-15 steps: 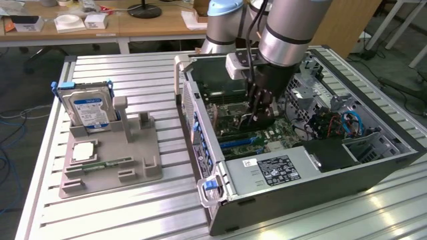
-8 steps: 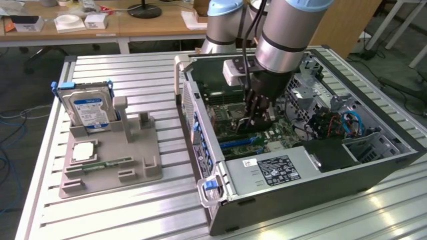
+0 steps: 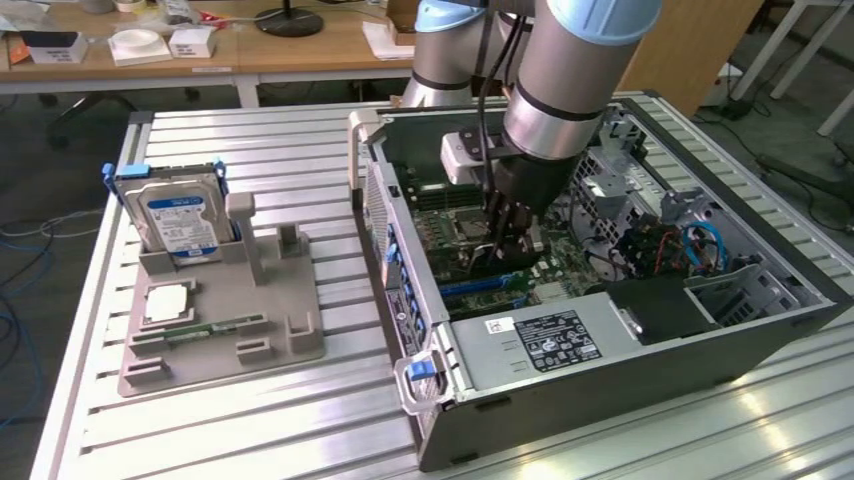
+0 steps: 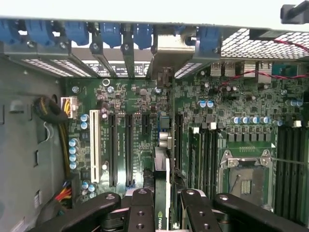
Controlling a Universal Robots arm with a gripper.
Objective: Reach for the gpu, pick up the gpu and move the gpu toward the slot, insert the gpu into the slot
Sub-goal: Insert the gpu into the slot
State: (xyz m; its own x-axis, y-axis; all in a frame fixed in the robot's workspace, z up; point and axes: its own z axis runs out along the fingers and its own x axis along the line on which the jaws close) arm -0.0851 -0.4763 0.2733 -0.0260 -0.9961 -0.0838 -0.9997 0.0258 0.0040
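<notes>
Gripper inside the open computer case, fingers clamped on the gpu, card edge-on over the motherboard expansion slots.

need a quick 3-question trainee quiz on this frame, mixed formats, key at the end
1. True or false: the hand grips the graphics card inside the computer case.
2. Where is the hard drive? A) upright in the grey stand outside the case; B) inside the case; C) on the floor.
3. Fill in: the green board with long black slots beneath the card is the ____.
Key: 1 true; 2 A; 3 motherboard.
</notes>
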